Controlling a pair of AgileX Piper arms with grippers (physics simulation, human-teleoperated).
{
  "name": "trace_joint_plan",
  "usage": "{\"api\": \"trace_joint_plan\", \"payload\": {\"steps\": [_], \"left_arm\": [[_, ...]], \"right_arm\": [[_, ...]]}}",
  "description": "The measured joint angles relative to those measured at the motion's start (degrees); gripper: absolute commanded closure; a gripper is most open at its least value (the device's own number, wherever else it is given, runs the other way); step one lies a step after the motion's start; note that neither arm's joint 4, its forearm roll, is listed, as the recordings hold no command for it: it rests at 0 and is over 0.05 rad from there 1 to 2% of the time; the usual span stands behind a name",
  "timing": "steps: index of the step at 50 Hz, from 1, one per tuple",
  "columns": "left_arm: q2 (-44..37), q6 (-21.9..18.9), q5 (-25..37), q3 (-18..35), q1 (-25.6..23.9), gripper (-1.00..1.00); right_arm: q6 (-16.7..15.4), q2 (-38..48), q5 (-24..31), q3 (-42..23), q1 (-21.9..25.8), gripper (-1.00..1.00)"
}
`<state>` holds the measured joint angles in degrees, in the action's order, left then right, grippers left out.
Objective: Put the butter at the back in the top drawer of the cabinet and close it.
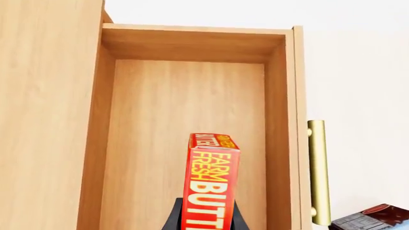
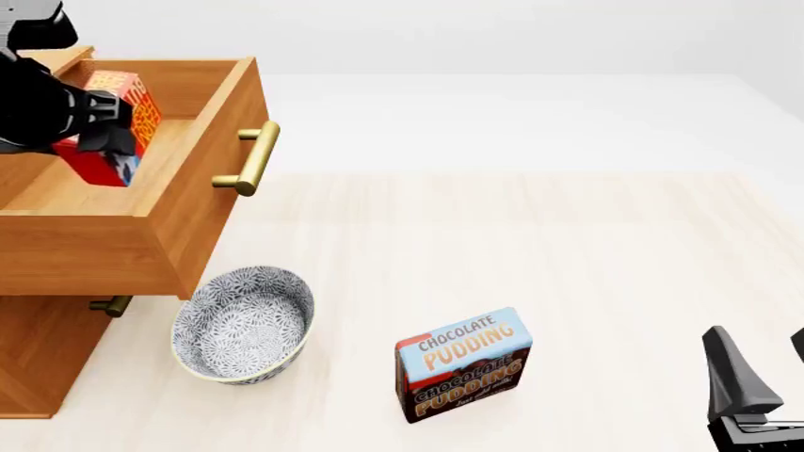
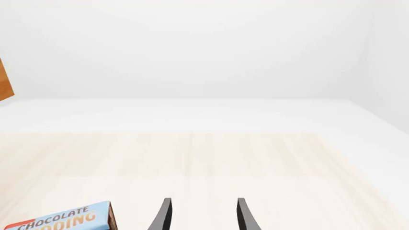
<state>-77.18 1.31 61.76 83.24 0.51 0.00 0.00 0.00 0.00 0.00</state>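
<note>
The table [image 2: 603, 254] has a pale wooden top. Three things sit right on it. The big orange-brown cabinet [image 2: 38, 358] stands at the left side. A bowl [image 2: 243, 323] with a grey and white pattern sits just beside the cabinet's front. The blue and brown chocolate pudding box [image 2: 464, 364] stands upright near the bowl, on its right.

The butter's [image 1: 211, 184] lower end is cut off in the left wrist view, the left gripper's [image 2: 107, 127] fingertips hide behind it, and the pudding box [image 3: 61, 221] is cropped.
</note>
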Motion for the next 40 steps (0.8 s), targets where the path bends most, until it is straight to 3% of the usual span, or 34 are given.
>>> {"api": "trace_joint_plan", "payload": {"steps": [40], "left_arm": [[-1.8, -0.1, -1.9, -1.9, 2.0, 1.00]], "right_arm": [[0.0, 0.0, 0.0, 0.0, 0.0, -1.00]]}}
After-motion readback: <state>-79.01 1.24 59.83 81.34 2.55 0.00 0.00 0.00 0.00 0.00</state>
